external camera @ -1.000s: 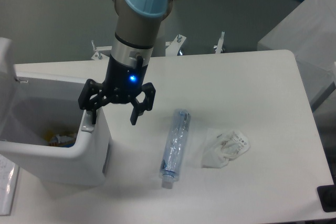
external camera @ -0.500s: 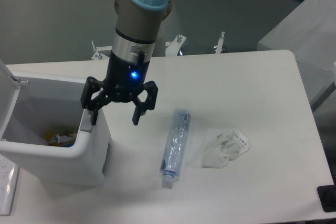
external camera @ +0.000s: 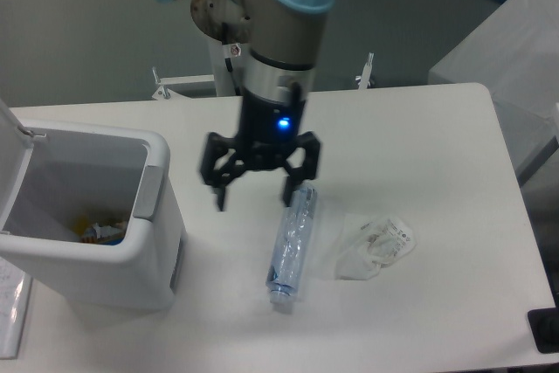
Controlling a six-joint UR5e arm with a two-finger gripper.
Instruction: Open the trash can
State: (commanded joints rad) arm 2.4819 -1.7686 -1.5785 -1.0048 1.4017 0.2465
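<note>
- Nearest me, at the bottom right corner, I see a small dark object cut off by the frame edge; I cannot tell what it is.
- On the left of the bench sits the trash can, white and boxy with rounded corners. Its lid is tipped up at the far left edge of the view, so the bin is open, and I can see some mixed rubbish at the bottom inside.
- The grey push tab sits on the bin's right-hand rim, facing the arm.
- Right of the bin, a clear plastic bottle lies on its side on the bench, its cap end toward me and its far end up under the tool.
- Just beside the bottle, further right and apart from it, lies a crumpled white plastic wrapper.
- The tool hangs above the bench between the bin and the bottle, well clear of the bin. Its two black fingers are spread wide and hold nothing. One fingertip overlaps the bottle's far end in my view; I cannot tell if it touches.
- A blue light glows on the tool body, above the fingers.
- Behind that, the arm with its grey segments and light blue joint caps rises out of the top of the frame.
</note>
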